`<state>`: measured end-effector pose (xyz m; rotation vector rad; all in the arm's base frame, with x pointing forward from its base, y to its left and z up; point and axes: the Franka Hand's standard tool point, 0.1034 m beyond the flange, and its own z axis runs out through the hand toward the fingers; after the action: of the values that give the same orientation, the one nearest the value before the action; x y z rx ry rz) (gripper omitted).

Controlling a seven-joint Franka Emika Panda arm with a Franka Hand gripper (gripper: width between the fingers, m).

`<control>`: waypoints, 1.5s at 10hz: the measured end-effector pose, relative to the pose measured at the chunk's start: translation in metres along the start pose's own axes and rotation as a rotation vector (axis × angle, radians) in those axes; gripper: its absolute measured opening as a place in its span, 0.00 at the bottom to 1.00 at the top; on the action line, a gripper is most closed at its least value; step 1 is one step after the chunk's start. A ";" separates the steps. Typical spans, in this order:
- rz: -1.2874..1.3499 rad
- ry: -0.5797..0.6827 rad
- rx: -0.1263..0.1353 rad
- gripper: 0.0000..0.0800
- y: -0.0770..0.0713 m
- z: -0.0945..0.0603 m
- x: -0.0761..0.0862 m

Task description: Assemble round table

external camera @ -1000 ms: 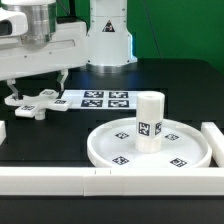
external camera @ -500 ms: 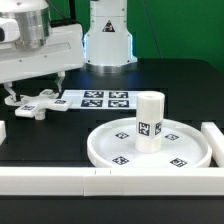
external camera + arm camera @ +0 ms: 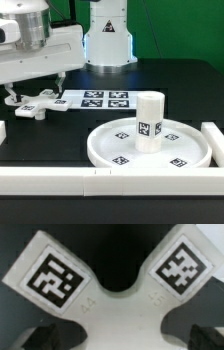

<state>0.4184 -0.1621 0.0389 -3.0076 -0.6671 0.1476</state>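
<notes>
The small cross-shaped piece (image 3: 36,103) rests on the table at the exterior view's left, and its two tagged arms fill the wrist view (image 3: 120,308). My gripper (image 3: 36,90) hangs just above it, open, with one dark finger (image 3: 42,339) on each side of the piece's waist and a gap at each side. The gripper (image 3: 122,340) holds nothing. The large round rimmed disc (image 3: 105,150) lies at the front right. The stubby cylinder post (image 3: 149,121) stands upright on it.
The marker board (image 3: 105,99) lies flat behind the disc, just right of the cross piece. A long white bar (image 3: 90,181) runs along the front edge and another white bar (image 3: 213,137) stands at the right. The robot base (image 3: 108,35) is at the back.
The gripper has shifted slightly to the exterior view's left and a little lower over the cross piece, then held still. The parts have not moved.
</notes>
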 end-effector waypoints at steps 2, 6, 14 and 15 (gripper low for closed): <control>-0.005 -0.003 -0.001 0.81 -0.001 0.003 0.001; -0.006 -0.007 -0.001 0.81 -0.002 0.008 0.000; -0.015 -0.021 0.007 0.64 -0.002 0.017 -0.004; -0.015 -0.020 0.007 0.64 -0.002 0.017 -0.004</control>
<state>0.4122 -0.1614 0.0226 -2.9978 -0.6897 0.1790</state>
